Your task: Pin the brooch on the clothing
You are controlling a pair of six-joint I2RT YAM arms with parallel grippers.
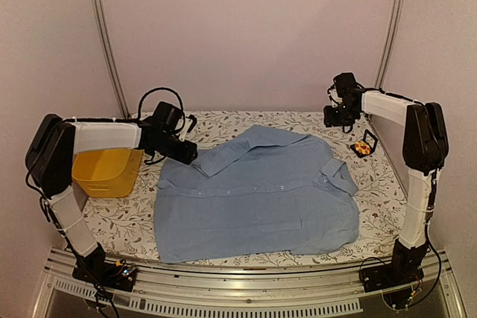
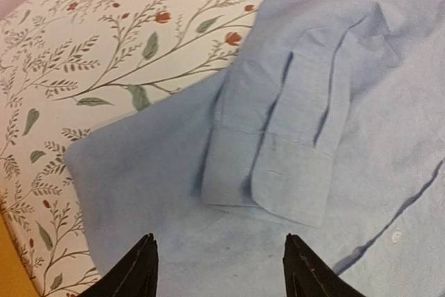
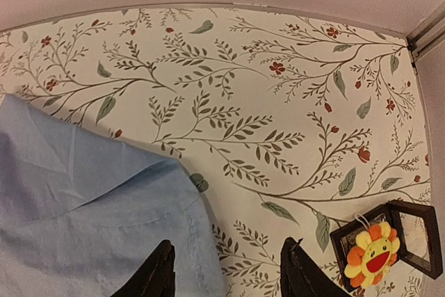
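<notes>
brooch point(image 3: 372, 254): flower-shaped, orange and yellow petals, red centre; lying in the black frame point(image 3: 338, 250), not on the shirt; at 5 o'clock in the right wrist view, at 3 o'clock from the shirt in the top view point(image 1: 363, 147)
frame: small, square, black, opened in two parts, resting on the cloth near the table's right edge, apart from the shirt
shirt point(image 1: 261, 195): light blue, spread flat across the middle of the table, row of small white buttons running left to right in the top view; one sleeve point(image 2: 292, 158) folded over onto the body at the shirt's 10 o'clock
right gripper point(image 3: 229, 243): fingers apart, nothing between them; hanging over bare cloth between the shirt's edge and the frame; brooch at 4 o'clock from it in the wrist view; in the top view point(image 1: 339, 117) at 11 o'clock from the brooch, clear of it
left gripper point(image 2: 220, 238): fingers apart, holding nothing; over the shirt's 10 o'clock corner, folded sleeve at 12 o'clock from the fingertips in the wrist view; not touching the fabric
cloth point(image 1: 119, 221): cream with a leaf and red flower print, covering the table under the shirt
basket point(image 1: 108, 173): yellow plastic, at 9 o'clock from the shirt, under the left arm, apart from the shirt
</notes>
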